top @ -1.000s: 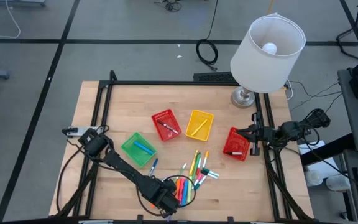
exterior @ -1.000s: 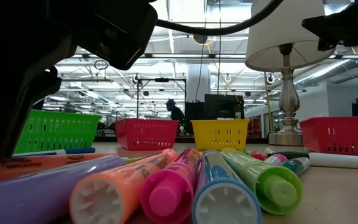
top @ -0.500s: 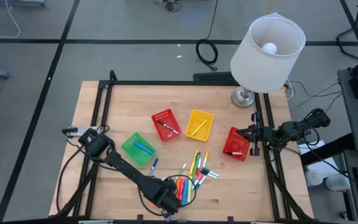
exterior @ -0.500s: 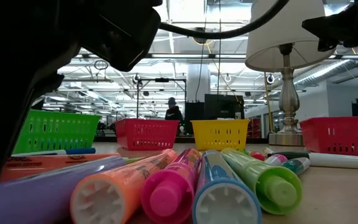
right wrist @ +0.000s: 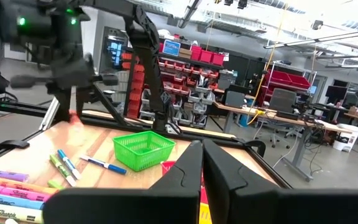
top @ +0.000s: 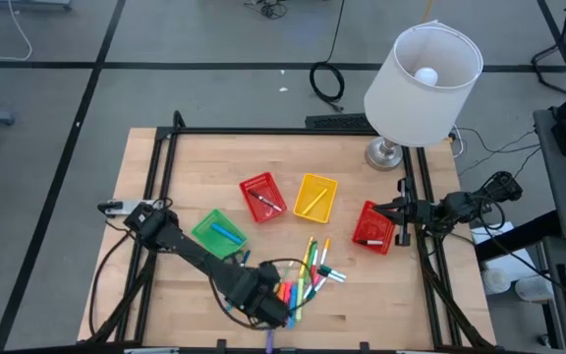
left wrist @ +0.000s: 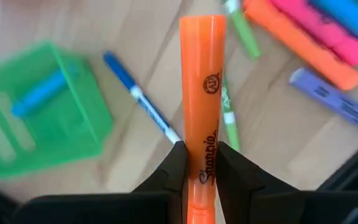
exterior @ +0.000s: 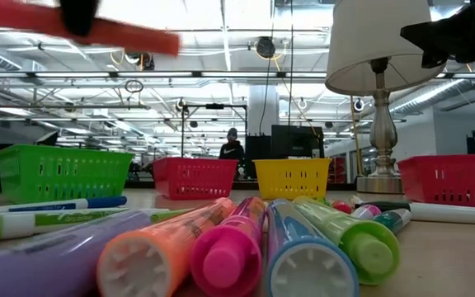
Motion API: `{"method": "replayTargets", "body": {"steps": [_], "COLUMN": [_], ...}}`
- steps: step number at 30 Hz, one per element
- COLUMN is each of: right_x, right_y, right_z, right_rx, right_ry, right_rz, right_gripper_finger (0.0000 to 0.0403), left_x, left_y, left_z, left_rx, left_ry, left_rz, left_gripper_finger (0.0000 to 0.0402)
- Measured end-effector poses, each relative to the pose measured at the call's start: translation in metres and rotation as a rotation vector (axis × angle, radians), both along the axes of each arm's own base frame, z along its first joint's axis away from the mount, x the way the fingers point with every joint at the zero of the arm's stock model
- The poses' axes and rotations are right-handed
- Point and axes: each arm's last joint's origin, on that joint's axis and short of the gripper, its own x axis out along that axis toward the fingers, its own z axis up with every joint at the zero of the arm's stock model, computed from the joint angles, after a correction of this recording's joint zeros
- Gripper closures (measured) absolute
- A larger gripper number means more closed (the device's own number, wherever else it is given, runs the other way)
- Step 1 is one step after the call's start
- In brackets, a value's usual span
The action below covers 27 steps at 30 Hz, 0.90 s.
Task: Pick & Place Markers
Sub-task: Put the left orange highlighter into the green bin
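Note:
My left gripper (left wrist: 201, 163) is near the table's front edge (top: 261, 300), left of the pile of markers (top: 306, 270), and is shut on an orange marker (left wrist: 202, 81). In the low view the orange marker (exterior: 97, 25) is high above the table. Other markers, purple, orange, pink, blue and green, lie flat on the wood (exterior: 246, 247). My right gripper (top: 399, 221) is shut and empty at the right red basket (top: 371, 228); its fingers show together in the right wrist view (right wrist: 202, 163). My left gripper pinches the orange marker's barrel (left wrist: 202, 155) between its two fingers, around its middle. The marker runs across the fingers and sticks out on both sides of them. It is lifted clear of the table.
Across the middle stand a green basket (top: 219, 236) with a blue marker, a red basket (top: 261, 197), a yellow basket (top: 314, 197) and the right red basket. A lamp (top: 416, 79) stands at the far right. A blue marker (top: 242, 262) lies beside the green basket.
My left gripper has gone up and a little toward the table's far edge, shut on the orange marker. The marker, which lay on the table at the pile's left, is now lifted clear. The gripper's dark body has left the low view.

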Motion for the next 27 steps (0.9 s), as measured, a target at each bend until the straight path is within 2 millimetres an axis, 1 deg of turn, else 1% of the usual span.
{"method": "replayTargets", "body": {"steps": [2, 3, 5, 9, 12, 16, 18, 21, 24, 27], "right_x": [0.0, 0.0, 0.0, 0.001, 0.001, 0.001, 0.001, 0.001, 0.002, 0.002], "right_y": [0.0, 0.0, 0.0, 0.002, 0.002, 0.002, 0.002, 0.002, 0.002, 0.002], "right_z": [0.0, 0.0, 0.0, -0.001, 0.0, 0.0, 0.0, -0.001, -0.003, -0.003], "right_rx": [0.002, 0.002, -0.001, -0.012, -0.016, -0.022, -0.026, -0.029, -0.039, -0.046], "right_ry": [0.001, 0.001, 0.005, 0.01, 0.005, 0.007, 0.009, 0.013, 0.032, 0.037], "right_rz": [0.001, 0.0, 0.004, 0.034, 0.05, 0.048, 0.048, 0.047, 0.048, 0.048], "right_gripper_finger": [0.0403, 0.0403, 0.0403, 0.0403, 0.0403, 0.0403, 0.0403, 0.0403, 0.0403, 0.0403], "left_x": [-0.002, -0.001, -0.007, -0.01, -0.017, -0.036, -0.053, -0.088, -0.133, -0.177], "left_y": [0.005, 0.012, 0.026, 0.055, 0.082, 0.122, 0.142, 0.168, 0.19, 0.203], "left_z": [0.014, 0.018, 0.027, 0.037, 0.045, 0.057, 0.063, 0.074, 0.082, 0.086], "left_rx": [0.029, 0.043, 0.088, 0.226, 0.327, 0.439, 0.477, 0.504, 0.501, 0.459], "left_ry": [-0.066, -0.081, -0.084, -0.126, -0.114, -0.105, -0.09, -0.092, -0.136, -0.229], "left_rz": [-0.084, -0.089, -0.115, -0.17, -0.219, -0.24, -0.238, -0.211, -0.151, -0.128], "left_gripper_finger": [0.0348, 0.0348, 0.0348, 0.0348, 0.0348, 0.0348, 0.0348, 0.0348, 0.0348, 0.0348]}}
